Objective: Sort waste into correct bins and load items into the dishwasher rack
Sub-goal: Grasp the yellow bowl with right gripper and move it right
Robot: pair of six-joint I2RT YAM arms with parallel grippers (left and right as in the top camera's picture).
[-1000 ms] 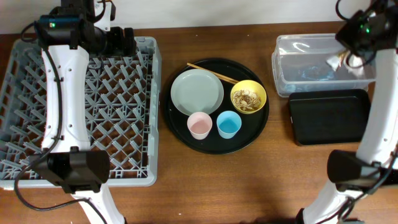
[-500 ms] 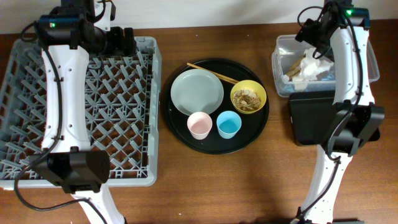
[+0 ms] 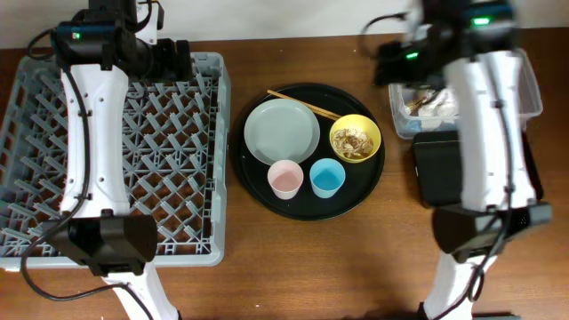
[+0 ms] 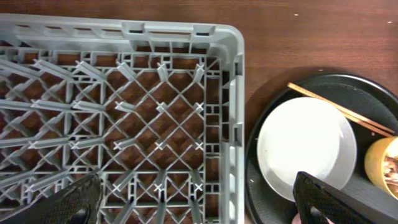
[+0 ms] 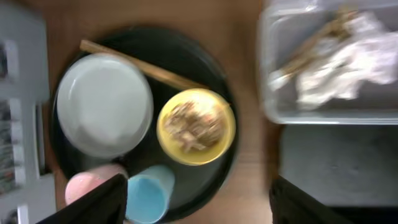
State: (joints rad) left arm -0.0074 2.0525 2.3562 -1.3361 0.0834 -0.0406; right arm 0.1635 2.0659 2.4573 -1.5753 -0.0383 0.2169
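Note:
The grey dishwasher rack [image 3: 219, 160] fills the left of the table. My left gripper [image 3: 178, 58] hangs open over its back right corner [image 4: 235, 124], its jaws wide with nothing between them. My right gripper [image 3: 388, 64] is open and empty, above the gap between the round tray and the bins. Below it I see the pale plate [image 5: 102, 102], a yellow bowl [image 5: 196, 127] with brown scraps [image 5: 194, 124], a pink cup [image 5: 93, 183], a blue cup [image 5: 149, 193] and chopsticks [image 5: 143, 65]. White napkins [image 5: 336, 68] lie in the clear tub [image 5: 267, 81].
The round black tray [image 3: 258, 191] carries the plate, bowl, cups and chopsticks. The shallow black tray [image 3: 431, 173] lies in front of the clear tub, partly hidden by my right arm. Bare wood shows along the table's front.
My right gripper held a napkin over the clear tub, let it drop in, then swung left towards the round tray. The left arm has not moved.

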